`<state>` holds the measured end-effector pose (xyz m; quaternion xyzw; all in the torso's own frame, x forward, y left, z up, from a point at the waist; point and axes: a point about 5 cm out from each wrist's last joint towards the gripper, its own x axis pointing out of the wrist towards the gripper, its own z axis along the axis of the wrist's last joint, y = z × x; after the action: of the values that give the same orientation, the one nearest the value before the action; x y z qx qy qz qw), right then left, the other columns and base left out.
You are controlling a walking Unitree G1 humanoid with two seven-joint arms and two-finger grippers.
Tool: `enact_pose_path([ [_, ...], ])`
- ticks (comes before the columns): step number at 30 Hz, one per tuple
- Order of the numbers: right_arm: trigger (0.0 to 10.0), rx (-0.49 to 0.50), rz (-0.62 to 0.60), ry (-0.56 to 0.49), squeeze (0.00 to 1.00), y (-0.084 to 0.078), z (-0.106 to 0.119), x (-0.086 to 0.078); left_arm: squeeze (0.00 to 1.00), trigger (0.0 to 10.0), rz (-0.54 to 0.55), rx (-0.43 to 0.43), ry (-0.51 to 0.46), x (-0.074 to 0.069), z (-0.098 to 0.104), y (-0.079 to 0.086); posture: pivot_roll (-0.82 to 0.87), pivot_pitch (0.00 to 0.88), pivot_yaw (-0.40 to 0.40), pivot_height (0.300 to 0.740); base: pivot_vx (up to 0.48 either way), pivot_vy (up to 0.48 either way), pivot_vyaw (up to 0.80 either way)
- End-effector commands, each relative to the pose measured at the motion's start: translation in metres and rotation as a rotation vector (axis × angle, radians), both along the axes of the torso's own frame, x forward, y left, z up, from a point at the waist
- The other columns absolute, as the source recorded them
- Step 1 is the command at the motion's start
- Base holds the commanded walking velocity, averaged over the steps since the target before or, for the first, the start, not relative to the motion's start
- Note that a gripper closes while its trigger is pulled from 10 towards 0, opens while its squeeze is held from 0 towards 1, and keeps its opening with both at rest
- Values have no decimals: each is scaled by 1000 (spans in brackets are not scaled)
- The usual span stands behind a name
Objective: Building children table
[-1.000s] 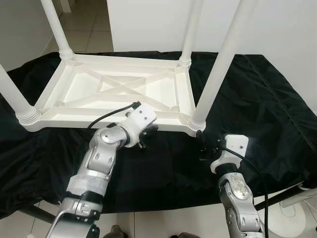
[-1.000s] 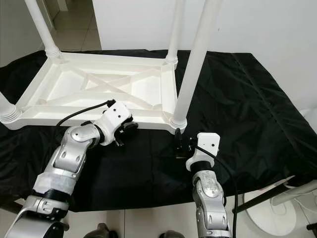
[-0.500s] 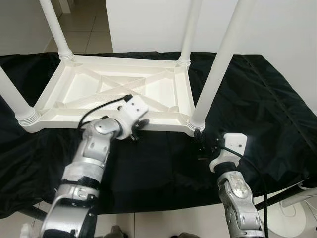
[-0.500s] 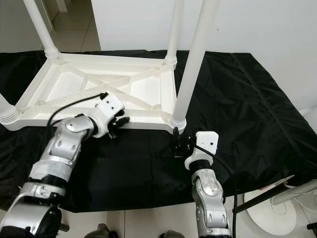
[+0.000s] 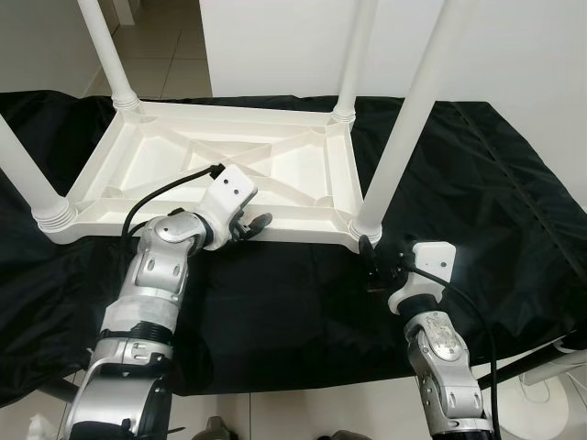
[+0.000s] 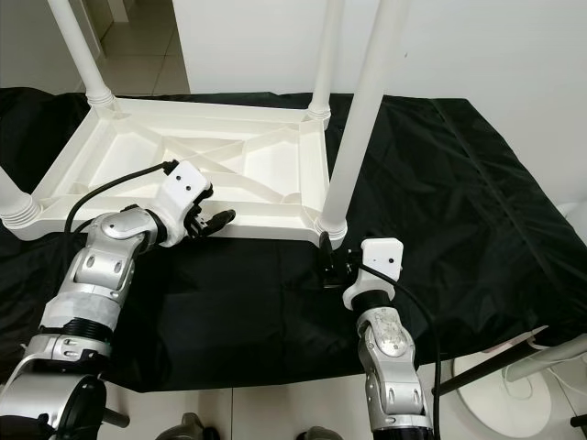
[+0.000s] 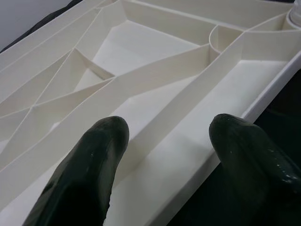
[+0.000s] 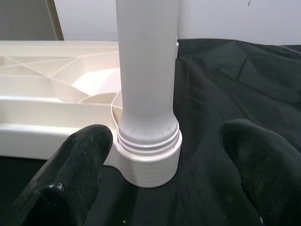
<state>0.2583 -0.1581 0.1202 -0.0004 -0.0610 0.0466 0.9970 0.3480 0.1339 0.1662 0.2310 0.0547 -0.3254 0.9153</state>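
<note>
Black fingers of your left gripper (image 5: 255,223) are spread apart, nothing between them, over the near long rim of the white table top (image 5: 220,170); in the left wrist view one finger (image 7: 89,165) sits above the ribbed underside and the other is out past the rim over the cloth. Contact with the rim: cannot tell. Your right gripper (image 5: 374,266) is also spread wide, nothing grasped, fingers (image 8: 82,162) either side of the near-right leg (image 5: 404,119) at its socket collar (image 8: 148,155), apart from it. The table top lies upside down on the black cloth (image 5: 477,211) covering the bench, ribs and cross braces facing up, toward the bench's left and far side. Four white legs stand upright in its corner sockets: near-right leg beside your right gripper, far-right leg (image 5: 353,55), far-left leg (image 5: 105,50), near-left leg (image 5: 26,174) at the bench's left edge. Cloth is wrinkled along the bench's right side and hangs over the near edge. Tiled floor (image 5: 160,46) beyond the bench on the far left, white wall (image 5: 275,46) behind.
</note>
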Motion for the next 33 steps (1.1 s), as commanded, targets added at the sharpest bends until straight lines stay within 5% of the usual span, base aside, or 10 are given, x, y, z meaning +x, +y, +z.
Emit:
enact_pose_path([
  [1, 10000, -11, 11, 8, 0, 1, -4, 0, 0, 10000, 188, 22, -81, 5, -3, 12, -83, 0, 26, 740, 0, 0, 0],
  [8, 10000, -19, 17, 11, 0, 2, -5, 0, 0, 10000, 289, 108, -2, 12, -15, 32, -86, 0, 27, 740, 0, 0, 0],
  [25, 10000, -48, 26, 2, 0, 3, -4, 4, 0, 10000, 432, 183, 97, 23, -29, 44, -98, 0, 27, 740, 0, 0, 0],
  [33, 10000, -50, 29, -2, 0, 5, -3, 5, 0, 10000, 406, 213, 122, 22, -33, 42, -98, 0, 30, 740, 0, 0, 0],
])
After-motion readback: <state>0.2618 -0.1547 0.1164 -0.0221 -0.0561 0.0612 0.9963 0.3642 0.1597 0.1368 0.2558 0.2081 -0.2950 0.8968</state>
